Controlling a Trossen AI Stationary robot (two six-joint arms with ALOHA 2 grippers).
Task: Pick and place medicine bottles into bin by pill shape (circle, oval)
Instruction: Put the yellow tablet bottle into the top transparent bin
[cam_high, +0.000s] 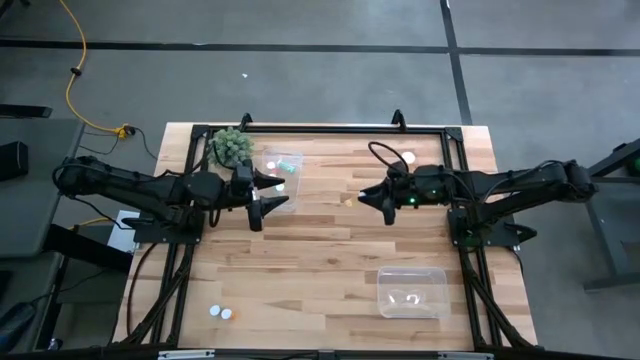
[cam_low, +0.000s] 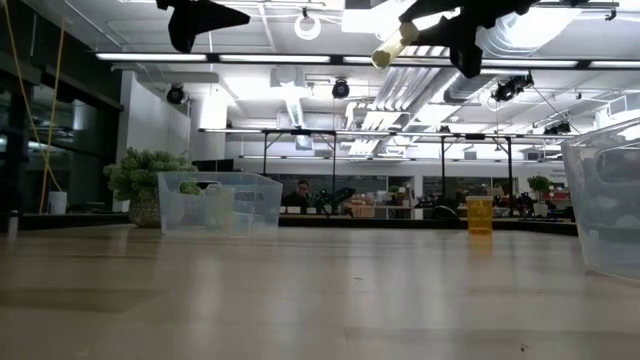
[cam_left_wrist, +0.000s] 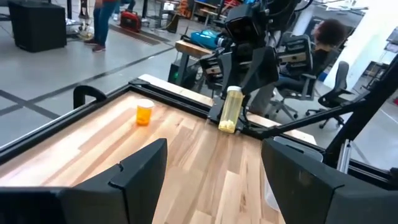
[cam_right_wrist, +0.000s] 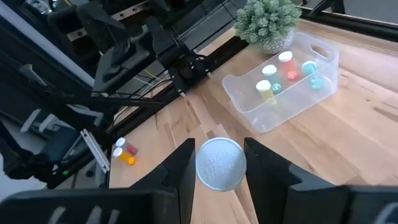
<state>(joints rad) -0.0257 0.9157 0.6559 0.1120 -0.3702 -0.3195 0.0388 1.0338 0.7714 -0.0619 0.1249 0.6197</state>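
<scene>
A pale yellow medicine bottle (cam_left_wrist: 231, 109) is held clamped between the fingers of the right gripper (cam_high: 372, 197), raised well above the middle of the table (cam_high: 330, 260). In the left wrist view the bottle's long axis is seen tilted slightly from upright, while in the right wrist view only its round white cap (cam_right_wrist: 221, 163) is presented between the two dark fingers. The bin at the far side (cam_high: 296, 159), beside the green plant (cam_high: 231, 146), already contains several bottles and lies toward the left arm; the second bin (cam_high: 411, 291) stands near the front edge on the right arm's own side and is judged the nearer of the two. Which bin suits the held bottle cannot be told, since the shape of its pills is not clear. The left gripper (cam_high: 262, 204) hangs with its jaws spread wide and empty, just beside the far bin. An orange bottle (cam_left_wrist: 144, 113) stands apart near the far rail, and two more bottles (cam_high: 221, 312) lie at the front left.
</scene>
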